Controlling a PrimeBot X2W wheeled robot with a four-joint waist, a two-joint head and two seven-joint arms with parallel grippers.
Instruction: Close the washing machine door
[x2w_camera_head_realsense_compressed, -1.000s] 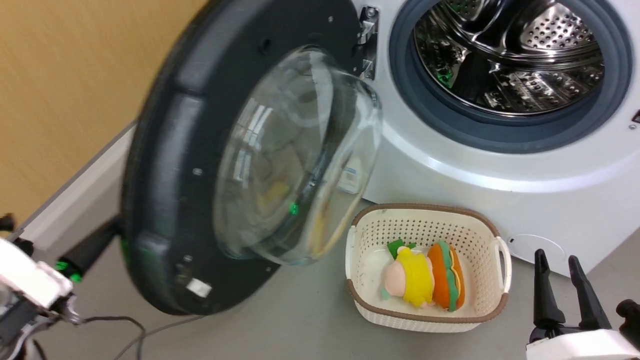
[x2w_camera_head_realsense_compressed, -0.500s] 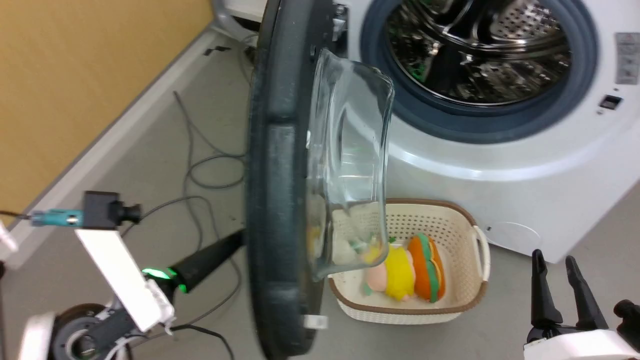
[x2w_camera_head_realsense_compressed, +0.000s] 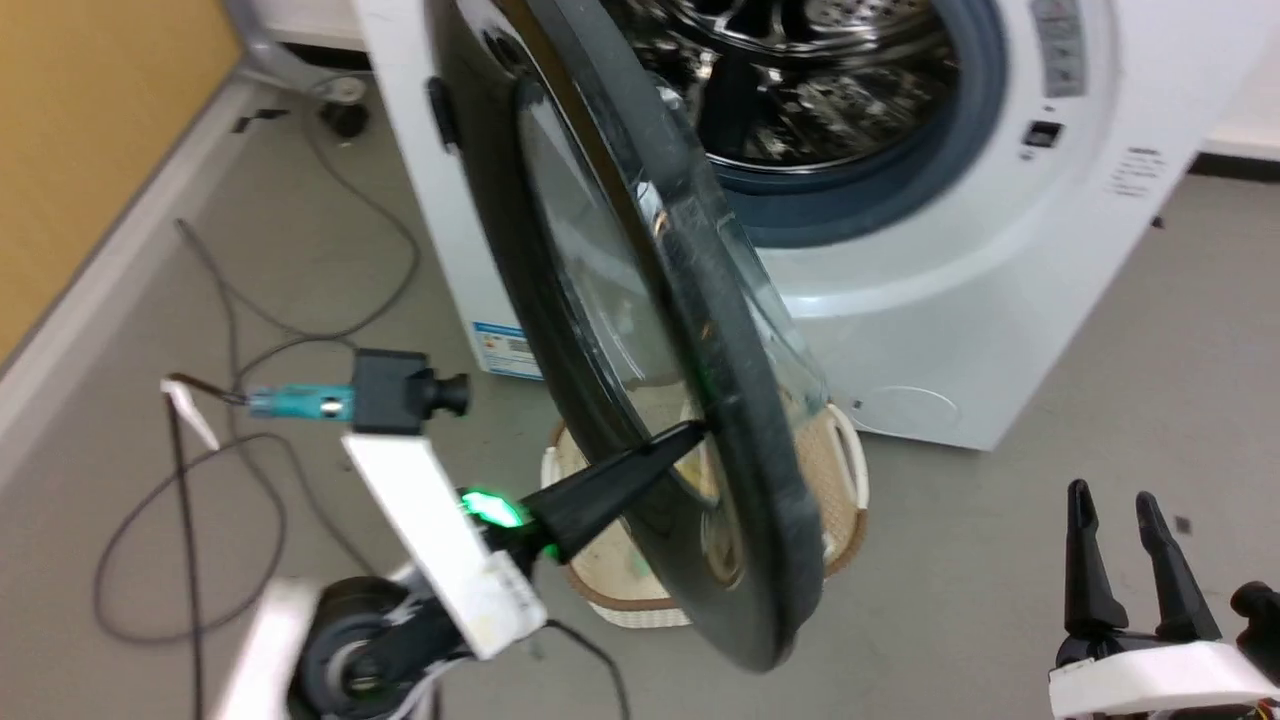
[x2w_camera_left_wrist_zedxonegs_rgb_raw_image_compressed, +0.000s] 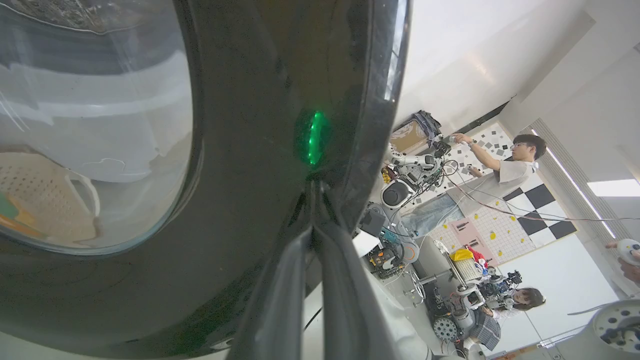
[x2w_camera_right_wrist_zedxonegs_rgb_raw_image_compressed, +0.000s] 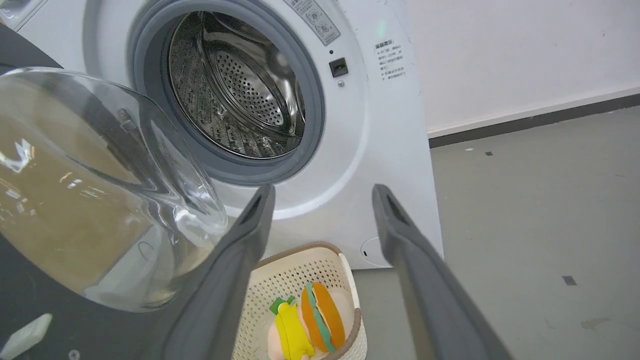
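Left end effector (x2w_camera_head_realsense_compressed: 690, 433) touching door (x2w_camera_head_realsense_compressed: 705, 300), basket (x2w_camera_head_realsense_compressed: 610, 600) half-hidden

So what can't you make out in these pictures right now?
- Head view: what the basket holds, behind the washing machine door.
- Right wrist view: label print on the washing machine, too small.
- Right wrist view: lower ends of the toys, cut by the bottom edge.
- Left wrist view: whether the left claw touches the door, dark on dark.

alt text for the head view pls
The closed left pincer touches the outer face of the half-open washing machine door, the white washing machine behind it. A basket sits beyond the door; the right pincer is open, lower right.
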